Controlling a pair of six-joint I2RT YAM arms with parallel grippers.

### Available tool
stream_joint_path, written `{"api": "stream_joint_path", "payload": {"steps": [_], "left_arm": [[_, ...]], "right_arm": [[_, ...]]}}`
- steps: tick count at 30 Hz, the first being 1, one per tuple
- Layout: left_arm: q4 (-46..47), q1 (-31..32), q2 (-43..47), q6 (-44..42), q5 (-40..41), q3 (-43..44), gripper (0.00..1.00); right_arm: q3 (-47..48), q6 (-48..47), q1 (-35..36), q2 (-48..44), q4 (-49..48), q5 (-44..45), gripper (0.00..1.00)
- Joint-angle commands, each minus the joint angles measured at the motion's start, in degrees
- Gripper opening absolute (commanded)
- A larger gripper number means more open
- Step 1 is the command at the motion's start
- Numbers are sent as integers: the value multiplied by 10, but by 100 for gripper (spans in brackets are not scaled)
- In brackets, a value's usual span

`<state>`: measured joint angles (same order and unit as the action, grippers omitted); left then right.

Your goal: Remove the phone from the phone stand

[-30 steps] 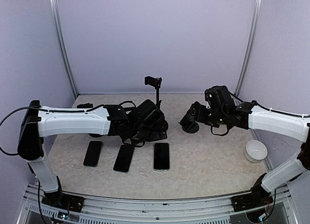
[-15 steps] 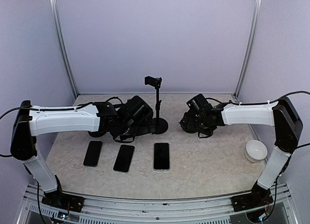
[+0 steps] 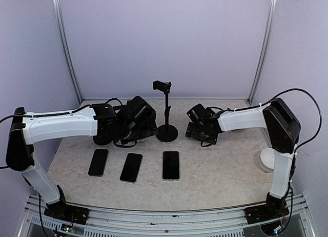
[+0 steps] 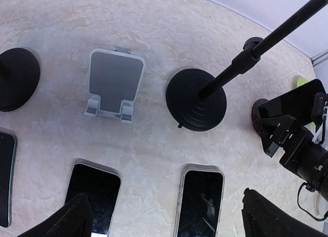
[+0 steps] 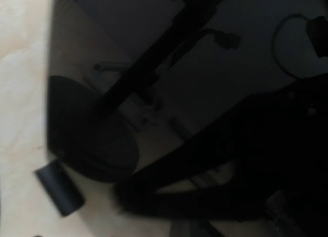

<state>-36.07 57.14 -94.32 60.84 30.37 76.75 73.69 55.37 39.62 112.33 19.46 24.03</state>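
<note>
The phone [image 4: 293, 100] is a dark slab leaning on a small black phone stand [image 4: 258, 110] at the right of the left wrist view. My right gripper [image 3: 198, 128] is low right beside it, and its black body [image 4: 300, 155] shows just below the phone. The phone's glossy screen [image 5: 205, 67] fills the right wrist view, mirroring a pole and cables, and the fingers are lost in the dark. My left gripper [image 4: 171, 221] hovers open over the table, with only its fingertips [image 4: 77, 219] at the frame's bottom corners and nothing between them.
A tall pole stand [image 3: 166, 110] with an empty clamp rises from a round black base [image 4: 196, 99]. A white-grey tablet stand [image 4: 115, 83] and another black disc [image 4: 15, 78] sit left. Three phones [image 3: 170, 165] lie flat in front. A white round object [image 3: 270, 159] is at the right.
My left arm has drawn back to the left, away from the pole stand. My right arm has folded in and swung left and down, close to the phone on its stand.
</note>
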Motion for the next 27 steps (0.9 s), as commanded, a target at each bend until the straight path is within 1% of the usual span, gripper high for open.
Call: {"api": "stream_joint_path", "payload": {"steps": [1,6,14,18,21,25,27], "left_arm": [[-15,-6,11,3,9,-2,99],[-15,-11,8,-1,9,7,99],[-5,-18,6,-10,8,6,99],[2,-19,2,-15,3,4,99],[4,-21,-1,-16,1,4,99],[7,-23,-1,-20,1,7,99],[6,-24,1,-21,1,7,99]], "right_arm": [[23,11,-6,34,18,34,100],[18,16,-17,40,34,38,100],[-45,-5,-33,-18,12,35,100],[-61,-44,-34,-34,-9,27,99],[-61,-107,-32,-28,-44,6,93],[-50,-149,-28,-15,-57,-13,91],[-53,-151,-27,-17,-54,-11,91]]}}
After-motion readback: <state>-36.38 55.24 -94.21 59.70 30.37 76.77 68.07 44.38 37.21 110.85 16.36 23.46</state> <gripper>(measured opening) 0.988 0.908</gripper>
